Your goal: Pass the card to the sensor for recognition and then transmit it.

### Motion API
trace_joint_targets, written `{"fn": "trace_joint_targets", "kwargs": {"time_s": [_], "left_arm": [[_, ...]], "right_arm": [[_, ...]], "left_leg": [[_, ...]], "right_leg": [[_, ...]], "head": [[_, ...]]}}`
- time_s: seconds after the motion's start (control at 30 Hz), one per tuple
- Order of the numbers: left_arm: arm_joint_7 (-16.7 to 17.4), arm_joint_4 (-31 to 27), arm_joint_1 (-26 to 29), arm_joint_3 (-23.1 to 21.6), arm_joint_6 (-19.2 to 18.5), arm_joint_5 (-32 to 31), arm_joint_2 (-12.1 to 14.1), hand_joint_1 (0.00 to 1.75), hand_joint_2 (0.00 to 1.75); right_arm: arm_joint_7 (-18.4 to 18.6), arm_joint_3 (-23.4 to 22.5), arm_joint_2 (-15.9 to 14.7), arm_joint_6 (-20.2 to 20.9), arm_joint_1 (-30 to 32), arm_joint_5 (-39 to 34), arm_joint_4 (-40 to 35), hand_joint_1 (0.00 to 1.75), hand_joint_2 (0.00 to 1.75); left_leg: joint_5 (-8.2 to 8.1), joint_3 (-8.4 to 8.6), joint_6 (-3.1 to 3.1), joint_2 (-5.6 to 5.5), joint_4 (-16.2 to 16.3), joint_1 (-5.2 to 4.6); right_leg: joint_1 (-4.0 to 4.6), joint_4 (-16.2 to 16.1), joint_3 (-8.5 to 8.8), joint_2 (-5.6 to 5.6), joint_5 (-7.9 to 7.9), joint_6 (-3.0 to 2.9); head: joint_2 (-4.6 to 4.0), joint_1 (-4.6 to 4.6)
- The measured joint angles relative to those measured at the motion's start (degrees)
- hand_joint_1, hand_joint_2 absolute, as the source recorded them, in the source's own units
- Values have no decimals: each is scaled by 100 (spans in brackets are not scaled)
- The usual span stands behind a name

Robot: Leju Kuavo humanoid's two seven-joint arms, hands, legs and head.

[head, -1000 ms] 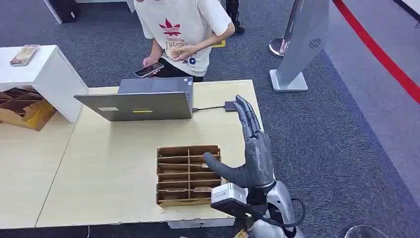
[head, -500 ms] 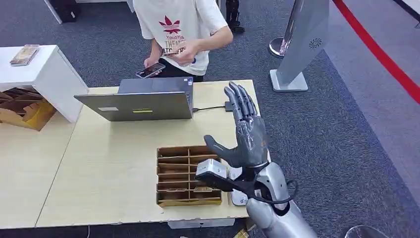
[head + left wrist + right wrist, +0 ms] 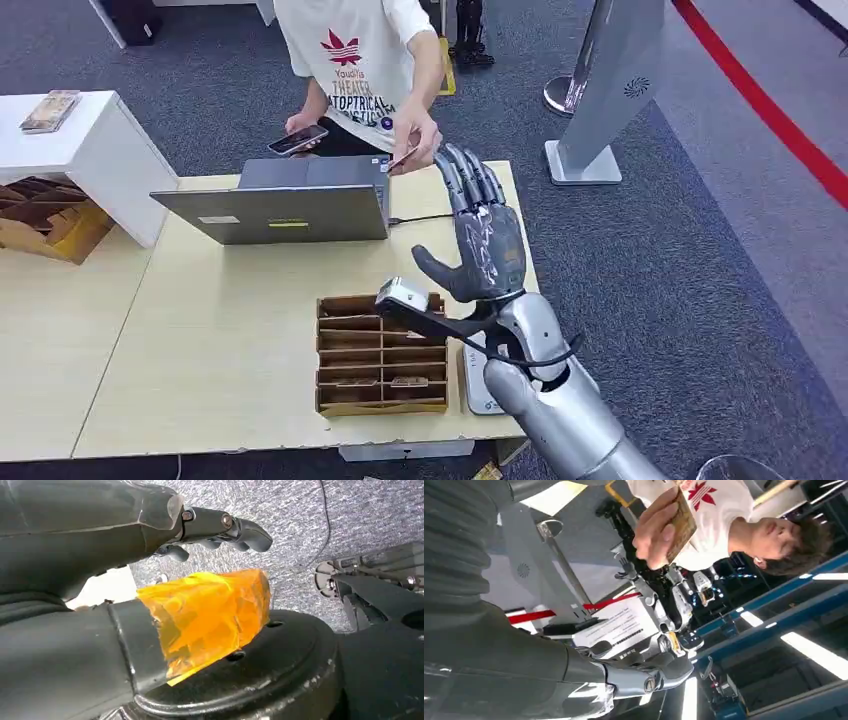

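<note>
A person standing behind the table holds out a small tan card, pinched in their hand. My right hand is raised over the table's far right part with its fingers spread and pointing at that card. The fingertips are close to the card and hold nothing. In the right wrist view the card is apart from my dark fingers. My left hand hangs over the carpet, holding nothing, its thumb wrapped in orange tape. A white flat device lies beside the wooden organizer.
A wooden organizer with several slots sits near the table's front edge. An open laptop stands at the back, with a cable running right. The person's other hand holds a phone. A white side table stands at left, a grey kiosk at right.
My right hand has moved forward and left toward the person. The person has brought the card from their chest down toward my fingertips.
</note>
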Motion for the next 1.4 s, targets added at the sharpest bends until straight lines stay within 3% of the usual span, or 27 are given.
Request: {"fn": "trace_joint_targets", "kwargs": {"time_s": [0.5,0.53,0.57,0.6,0.63,0.7,0.73,1.4], "left_arm": [[155,0,-92,-194,-98,-149,48,0,0],[155,0,-98,-194,-103,-149,50,0,0],[157,0,-104,-197,-107,-149,57,0,0],[157,0,-111,-197,-109,-149,59,0,0],[157,0,-115,-197,-109,-149,61,0,0],[157,0,-123,-197,-111,-149,66,0,0],[157,0,-124,-197,-114,-149,68,0,0],[129,0,-123,-197,-107,-146,94,0,0]], "right_arm": [[234,24,266,94,-775,546,1168,0,175],[236,24,271,96,-805,564,1230,16,175],[238,26,280,96,-822,566,1278,52,175],[243,28,284,94,-836,573,1331,63,175],[243,33,293,92,-854,586,1394,150,175],[251,35,297,87,-875,586,1486,159,175],[251,37,297,83,-883,579,1532,173,175],[291,-103,291,2,-879,413,1849,175,175]], "left_leg": [[1,0,-2,-1,0,0],[1,0,-2,-1,0,0],[1,0,-2,-1,0,0],[1,0,-2,-1,0,0],[1,0,-2,-1,0,0],[1,0,-2,-1,0,0],[1,0,-2,-1,0,0],[1,1,-2,-1,2,0]], "right_leg": [[0,1,0,0,0,0],[0,1,0,0,0,0],[0,1,0,0,0,0],[0,1,0,0,0,0],[0,1,0,0,0,0],[0,1,0,0,0,0],[0,1,0,0,0,0],[0,1,-1,1,0,0]], "head": [[0,-2],[0,-2],[0,-2],[0,-2],[0,-2],[0,-2],[0,-2],[0,-2]]}}
